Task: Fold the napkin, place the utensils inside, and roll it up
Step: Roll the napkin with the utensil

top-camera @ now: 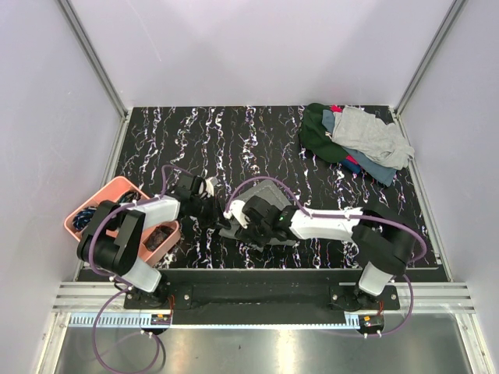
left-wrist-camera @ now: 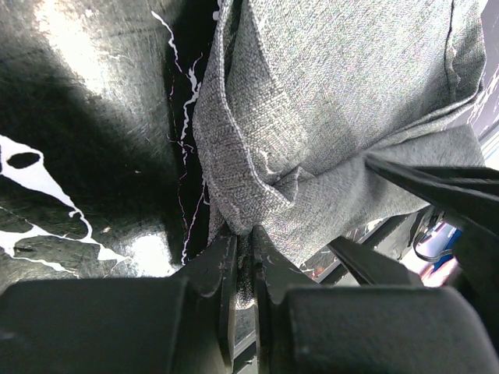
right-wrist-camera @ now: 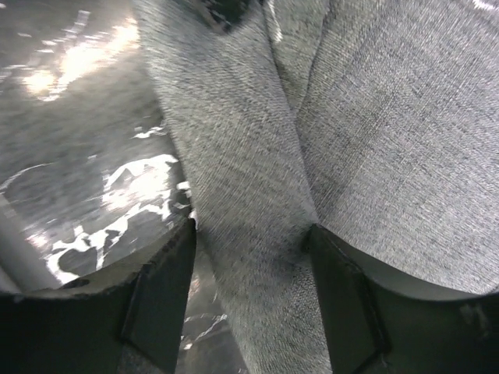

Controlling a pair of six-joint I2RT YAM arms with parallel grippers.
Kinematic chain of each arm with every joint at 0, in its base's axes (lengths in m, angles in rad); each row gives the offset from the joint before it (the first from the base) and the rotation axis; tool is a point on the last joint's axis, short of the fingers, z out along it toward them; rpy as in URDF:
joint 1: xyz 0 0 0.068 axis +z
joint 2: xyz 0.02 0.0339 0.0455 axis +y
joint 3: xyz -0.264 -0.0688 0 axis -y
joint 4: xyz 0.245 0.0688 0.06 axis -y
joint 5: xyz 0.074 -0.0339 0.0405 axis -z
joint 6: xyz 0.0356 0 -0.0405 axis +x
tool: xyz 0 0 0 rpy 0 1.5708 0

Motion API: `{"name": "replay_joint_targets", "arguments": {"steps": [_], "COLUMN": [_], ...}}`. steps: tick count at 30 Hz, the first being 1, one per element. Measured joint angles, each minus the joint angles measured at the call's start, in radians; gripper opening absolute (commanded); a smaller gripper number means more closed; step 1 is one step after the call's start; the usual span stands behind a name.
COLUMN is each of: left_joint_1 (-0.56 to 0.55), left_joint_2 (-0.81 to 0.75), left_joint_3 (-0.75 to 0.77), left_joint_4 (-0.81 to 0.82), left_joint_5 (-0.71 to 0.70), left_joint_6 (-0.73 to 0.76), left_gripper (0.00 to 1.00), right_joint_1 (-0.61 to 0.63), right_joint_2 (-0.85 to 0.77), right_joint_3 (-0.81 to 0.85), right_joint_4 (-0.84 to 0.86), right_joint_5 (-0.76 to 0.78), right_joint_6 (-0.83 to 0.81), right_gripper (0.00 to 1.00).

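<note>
The grey napkin lies bunched on the black marbled mat between my two grippers. My left gripper is at its left edge and is shut on a folded corner of the napkin, with the cloth pinched between the jaws. My right gripper reaches in from the right and sits over the napkin's near part. In the right wrist view its jaws stand wide apart, with a raised fold of the napkin running between them. No gold utensils are in view.
A pink tray with dark items stands at the left edge of the mat. A heap of green, light-grey and blue cloths lies at the back right. White walls and metal rails enclose the mat.
</note>
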Motion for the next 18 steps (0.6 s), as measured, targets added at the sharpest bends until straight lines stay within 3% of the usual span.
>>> {"name": "replay_joint_targets", "arguments": {"steps": [4, 6, 9, 10, 12, 14, 18], "left_joint_1": [0.0, 0.0, 0.0, 0.0, 0.0, 0.002, 0.016], "left_joint_2": [0.004, 0.005, 0.008, 0.008, 0.007, -0.005, -0.089], "left_joint_3": [0.007, 0.01, 0.017, 0.02, 0.032, 0.042, 0.049], "left_joint_4": [-0.011, -0.014, -0.016, -0.016, -0.019, -0.032, -0.066], "left_joint_5": [0.0, 0.0, -0.001, -0.002, -0.007, -0.013, -0.038], "left_joint_6": [0.003, 0.005, 0.007, 0.008, 0.01, 0.015, 0.014], "left_gripper": [0.09, 0.09, 0.22, 0.35, 0.46, 0.53, 0.56], "right_joint_1": [0.0, 0.001, 0.004, 0.004, 0.004, 0.001, -0.027], "right_joint_2": [0.036, 0.043, 0.055, 0.06, 0.065, 0.066, 0.068], "right_joint_3": [0.006, 0.014, 0.024, 0.029, 0.036, 0.038, 0.043], "right_joint_4": [0.021, 0.022, 0.023, 0.022, 0.021, 0.022, 0.022], "right_joint_5": [0.029, 0.032, 0.03, 0.031, 0.031, 0.018, -0.046], "right_joint_6": [0.003, 0.005, 0.004, 0.003, 0.0, 0.0, 0.004], "right_gripper": [0.56, 0.43, 0.29, 0.28, 0.26, 0.25, 0.24]}}
